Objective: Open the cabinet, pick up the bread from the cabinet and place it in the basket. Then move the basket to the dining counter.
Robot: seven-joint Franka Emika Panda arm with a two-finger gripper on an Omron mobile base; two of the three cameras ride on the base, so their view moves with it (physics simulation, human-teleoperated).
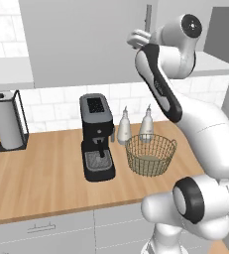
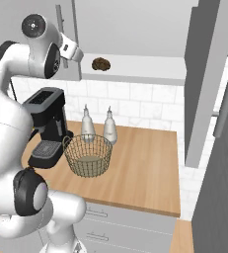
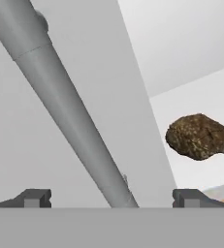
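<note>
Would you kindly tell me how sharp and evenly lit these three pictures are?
Left base view: flat, even light, slightly soft, faint shadow under the basket. Right base view: same softness, the bread small but readable. Hand view: the handle smooth, bread grainy, no glare.

Wood worktop point(image 1: 46, 168): it is carrying the kitchen things.
Coffee machine point(image 1: 97, 136): it is standing on the worktop, near the middle.
Basket point(image 1: 150, 155): it is sitting on the worktop, just right of the coffee machine.
Two bottles point(image 1: 135, 125): they are standing right behind the basket, by the wall.
Paper towel stand point(image 1: 7, 120): it is standing far to the left.
White cabinet shelf point(image 2: 145, 66): it is holding the bread point(image 2: 101, 64), which is lying near its left end.
</note>
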